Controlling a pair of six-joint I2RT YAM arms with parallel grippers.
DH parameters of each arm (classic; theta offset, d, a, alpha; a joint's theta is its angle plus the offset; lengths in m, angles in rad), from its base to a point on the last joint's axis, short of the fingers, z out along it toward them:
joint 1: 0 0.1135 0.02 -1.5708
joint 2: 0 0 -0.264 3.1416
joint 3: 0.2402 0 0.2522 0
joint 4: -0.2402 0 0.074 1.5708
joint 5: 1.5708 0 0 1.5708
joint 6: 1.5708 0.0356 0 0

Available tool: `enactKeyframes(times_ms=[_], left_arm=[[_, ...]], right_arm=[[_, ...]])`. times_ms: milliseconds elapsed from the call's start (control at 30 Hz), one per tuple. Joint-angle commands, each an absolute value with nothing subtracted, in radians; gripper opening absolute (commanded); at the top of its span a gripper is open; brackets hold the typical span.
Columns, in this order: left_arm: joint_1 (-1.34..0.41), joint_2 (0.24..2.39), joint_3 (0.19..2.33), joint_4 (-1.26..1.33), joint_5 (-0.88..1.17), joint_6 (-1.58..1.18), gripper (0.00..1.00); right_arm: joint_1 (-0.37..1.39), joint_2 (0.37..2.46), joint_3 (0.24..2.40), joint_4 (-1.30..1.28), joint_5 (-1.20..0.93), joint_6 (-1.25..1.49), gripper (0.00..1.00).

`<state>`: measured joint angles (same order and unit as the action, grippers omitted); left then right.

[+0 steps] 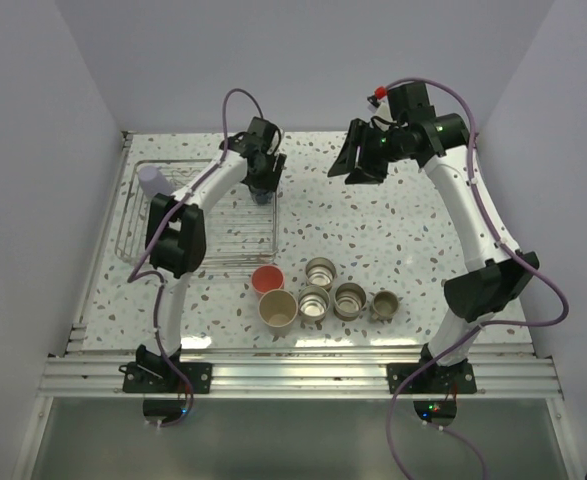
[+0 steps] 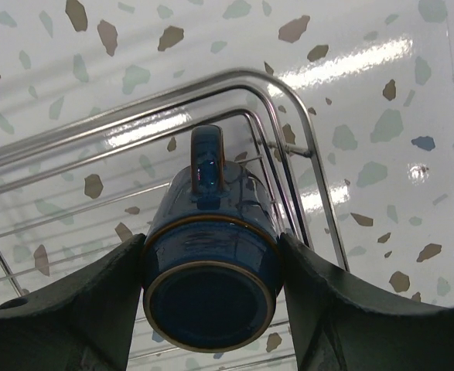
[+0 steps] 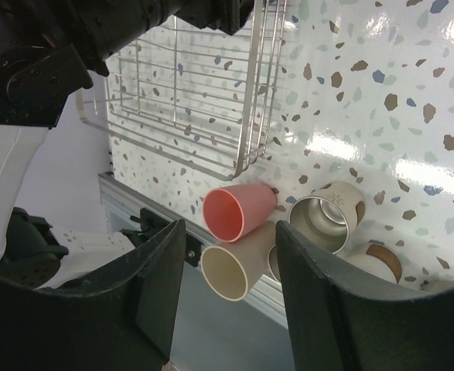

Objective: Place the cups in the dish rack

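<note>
Evidently the left jaws clamp the small dark mug [image 2: 209, 270], mouth down for draining, at the far right corner of the dish rack [image 2: 234, 77], while the right jaws hang open and empty, well apart from the near-centre cups [image 1: 315, 302].

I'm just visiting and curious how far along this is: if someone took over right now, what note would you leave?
Left gripper: shut on the dark mug, over the far right corner of the dish rack.
Right gripper: open, empty, raised above the table.
Done: purple cup in the rack.
To do: set the mug down, then load six by the near edge: red cup, beige cup, three steel cups, tan mug.
</note>
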<state>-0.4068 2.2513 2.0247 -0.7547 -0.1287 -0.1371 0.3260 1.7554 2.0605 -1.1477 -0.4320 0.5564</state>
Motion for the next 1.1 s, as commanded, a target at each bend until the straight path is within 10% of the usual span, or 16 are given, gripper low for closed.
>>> enactKeyframes(times_ms=[0,267,500,633,833,1067], left_arm=[[-0.41,2.218,2.04,-0.808,-0.15,-0.117,0.09],[-0.41,2.224,2.028,-0.822,-0.127,-0.121,0.15],[-0.41,2.256,2.026,-0.801,-0.118,-0.141,0.56],[-0.408,2.266,2.029,-0.779,-0.126,-0.147,0.57],[-0.388,2.289,2.086,-0.814,-0.126,-0.133,0.01],[-0.379,2.223,2.083,-0.818,-0.123,-0.121,0.0]], right_arm=[[0.322,1.733,2.054,-1.126,-0.422,0.563,0.54],[0.322,1.709,2.016,-1.109,-0.431,0.575,0.53],[0.321,1.687,1.988,-1.103,-0.43,0.578,0.52],[0.321,1.68,1.973,-1.1,-0.425,0.578,0.52],[0.321,1.669,1.957,-1.097,-0.422,0.581,0.52],[0.322,1.661,1.933,-1.083,-0.422,0.592,0.51]])
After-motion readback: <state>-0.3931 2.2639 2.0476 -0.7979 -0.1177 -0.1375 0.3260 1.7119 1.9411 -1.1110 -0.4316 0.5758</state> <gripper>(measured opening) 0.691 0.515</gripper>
